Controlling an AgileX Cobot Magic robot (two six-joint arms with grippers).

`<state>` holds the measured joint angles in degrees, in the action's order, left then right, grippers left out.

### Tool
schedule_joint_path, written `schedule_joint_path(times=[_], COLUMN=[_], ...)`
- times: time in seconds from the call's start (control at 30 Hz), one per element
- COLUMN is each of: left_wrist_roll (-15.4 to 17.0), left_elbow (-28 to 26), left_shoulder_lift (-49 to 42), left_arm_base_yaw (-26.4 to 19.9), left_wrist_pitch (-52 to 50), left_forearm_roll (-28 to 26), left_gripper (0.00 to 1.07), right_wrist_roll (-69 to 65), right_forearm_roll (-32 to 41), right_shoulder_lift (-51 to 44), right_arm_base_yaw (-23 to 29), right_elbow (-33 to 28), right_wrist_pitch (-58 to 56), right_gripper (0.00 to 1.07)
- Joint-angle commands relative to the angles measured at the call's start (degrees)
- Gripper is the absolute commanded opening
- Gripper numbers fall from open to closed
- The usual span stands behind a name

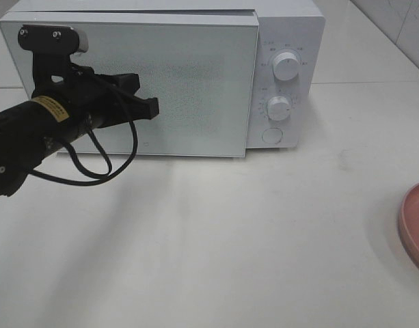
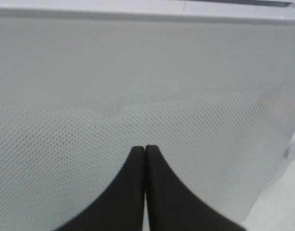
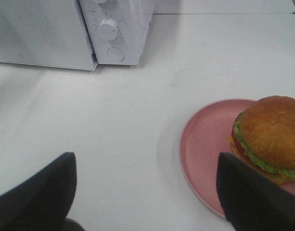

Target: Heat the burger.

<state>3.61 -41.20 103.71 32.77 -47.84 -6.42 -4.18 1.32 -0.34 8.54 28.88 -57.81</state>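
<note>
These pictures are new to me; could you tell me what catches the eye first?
The white microwave fills the back of the table, door nearly shut, with the left gripper shut in front of its door. The burger sits on a pink plate at the table's right.

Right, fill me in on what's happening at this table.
The left gripper, jaws shut, is up against the nearly closed, speckled glass door of the white microwave oven, which has two round knobs and a round button on its panel. The right gripper hangs open above the white table, near the round pink plate. The burger, with its golden-brown bun, green lettuce and red tomato, sits on that plate, not yet picked up. Nothing has gone into the oven so far.
</note>
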Motion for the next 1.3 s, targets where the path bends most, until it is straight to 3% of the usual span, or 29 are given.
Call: schedule_joint_path(times=[0.03, 0.63, 0.93, 1.03, 1.17, 1.3], left_wrist_roll=[-0.1, -0.1, -0.1, -0.1, -0.1, -0.1], left_elbow=[-3.7, -17.2, -19.6, -19.6, -19.4, -18.2], left_shoulder_lift=[1.4, 8.4, 9.5, 8.1, 4.1, 1.6], left_arm_base_yaw=[0.4, 0.4, 0.4, 1.0, 2.9, 4.0], left_wrist_pitch=[0.9, 6.6, 8.3, 13.5, 28.4, 34.2], left_forearm_roll=[-0.6, -2.7, -4.1, -2.5, 0.7, 2.2], left_gripper=[0.00, 0.00, 0.00, 0.00, 0.00, 0.00], right_wrist_roll=[0.7, 0.7, 0.7, 0.7, 0.7, 0.7], right_forearm_roll=[0.2, 0.2, 0.2, 0.2, 0.2, 0.2], right_shoulder_lift=[-1.4, -1.4, -1.4, -1.4, -1.4, -1.4], right_arm_base_yaw=[-0.3, -0.3, -0.3, -0.3, -0.3, -0.3], right_elbow=[-0.3, -0.3, -0.3, -0.3, -0.3, -0.3], right_wrist_pitch=[0.7, 0.7, 0.7, 0.7, 0.7, 0.7], right_gripper=[0.76, 0.76, 0.76, 0.76, 0.76, 0.76])
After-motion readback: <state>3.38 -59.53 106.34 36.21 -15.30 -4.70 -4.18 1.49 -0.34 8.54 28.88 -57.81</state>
